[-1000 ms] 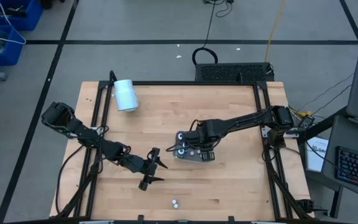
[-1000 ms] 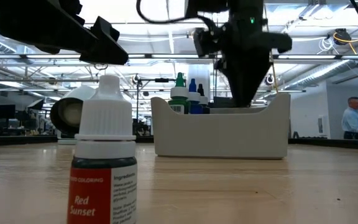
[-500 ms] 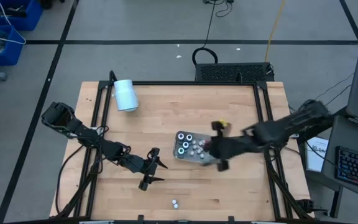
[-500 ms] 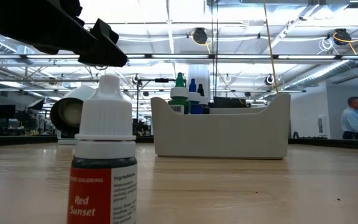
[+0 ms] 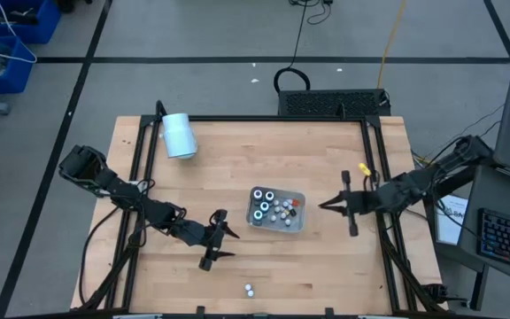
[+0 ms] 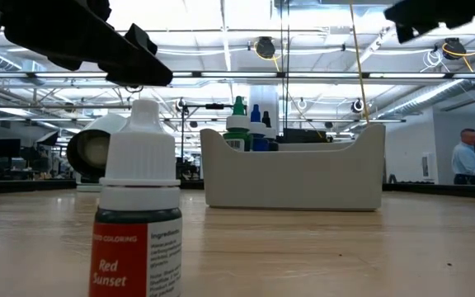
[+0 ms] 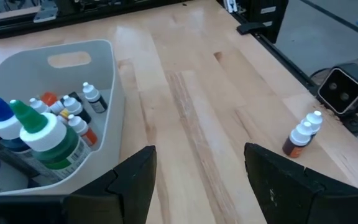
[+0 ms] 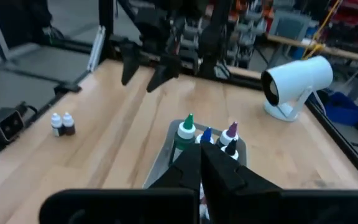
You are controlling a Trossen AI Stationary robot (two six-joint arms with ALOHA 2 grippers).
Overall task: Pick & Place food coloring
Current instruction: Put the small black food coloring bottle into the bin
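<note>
The right gripper (image 5: pixel 336 205) hangs above the table with its two dark fingers (image 8: pixel 213 167) pressed together and nothing between them. Just beyond its fingertips stands the grey rectangular plastic tray (image 5: pixel 277 210), which holds most of the small food coloring bottles (image 8: pixel 186 132) with their pointed caps. The left gripper (image 5: pixel 222 244) waits on the other side of the tray, its fingers spread apart and empty. Beyond it, near the table edge, two tiny white-capped dark bottles (image 7: pixel 303 132) stand close together, well apart from the tray. I judge these bottles light, stiff and easy to tip over. A hold across the body under the cap seems safest, since the smooth cap may slip.
</note>
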